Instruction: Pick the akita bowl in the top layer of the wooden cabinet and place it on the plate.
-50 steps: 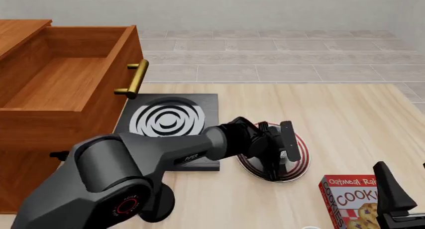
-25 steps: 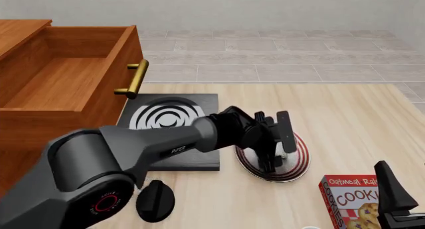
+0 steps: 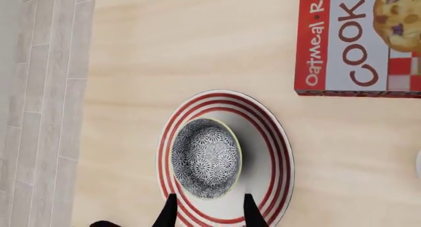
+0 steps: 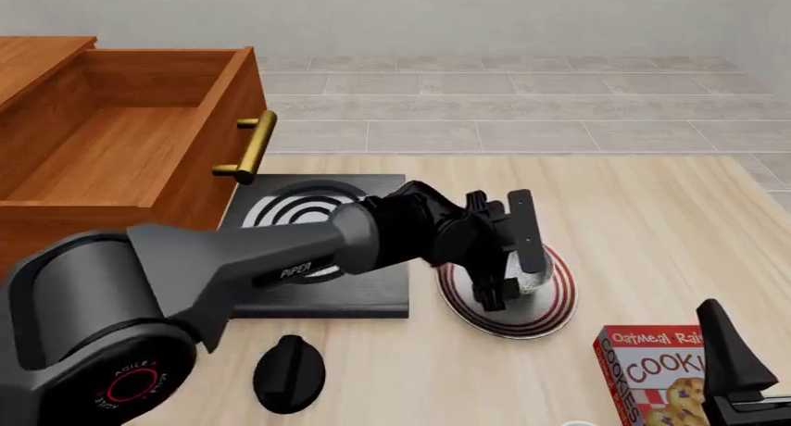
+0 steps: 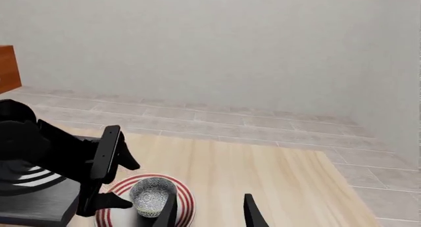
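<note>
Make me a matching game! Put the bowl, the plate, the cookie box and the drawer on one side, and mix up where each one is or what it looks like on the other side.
Things:
1. akita bowl
2. plate
3. cookie box
4. top layer of the wooden cabinet

Descriptions:
A. pulled open, nothing visible inside
B. red, lying on the table beside the plate
C. speckled, sitting on the plate
D. white with red rings, next to the black stove

Pairs: 1-C, 2-D, 3-B, 4-A
</note>
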Robot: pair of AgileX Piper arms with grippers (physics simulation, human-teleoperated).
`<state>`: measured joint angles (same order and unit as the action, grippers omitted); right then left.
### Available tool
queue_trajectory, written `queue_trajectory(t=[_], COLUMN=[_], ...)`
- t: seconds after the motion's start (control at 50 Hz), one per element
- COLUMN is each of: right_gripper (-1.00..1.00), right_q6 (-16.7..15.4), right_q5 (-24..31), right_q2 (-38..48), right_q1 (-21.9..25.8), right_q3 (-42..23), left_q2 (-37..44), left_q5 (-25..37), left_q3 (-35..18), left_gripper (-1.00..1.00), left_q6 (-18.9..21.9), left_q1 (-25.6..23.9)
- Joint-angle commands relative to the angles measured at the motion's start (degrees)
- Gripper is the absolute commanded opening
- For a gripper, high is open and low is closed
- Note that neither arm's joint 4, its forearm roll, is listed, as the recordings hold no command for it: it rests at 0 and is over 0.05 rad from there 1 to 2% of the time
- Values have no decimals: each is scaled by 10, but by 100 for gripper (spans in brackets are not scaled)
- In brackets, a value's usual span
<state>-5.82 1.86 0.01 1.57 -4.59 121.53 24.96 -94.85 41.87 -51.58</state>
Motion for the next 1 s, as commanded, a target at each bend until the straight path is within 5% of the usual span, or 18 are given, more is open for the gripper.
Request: queue_trajectory(t=[0.02,1.0], right_gripper=[100,100], right_q6=[-3,-22], right_q5=[0,-2], right_q2=[0,0], right_q1=[1,12], right_q3=[1,7], left_q2=[-26,-103], left_q5=[-4,6], left_q3=[19,53], left_gripper=[100,100], left_q6=[9,40], left_q1=[2,29])
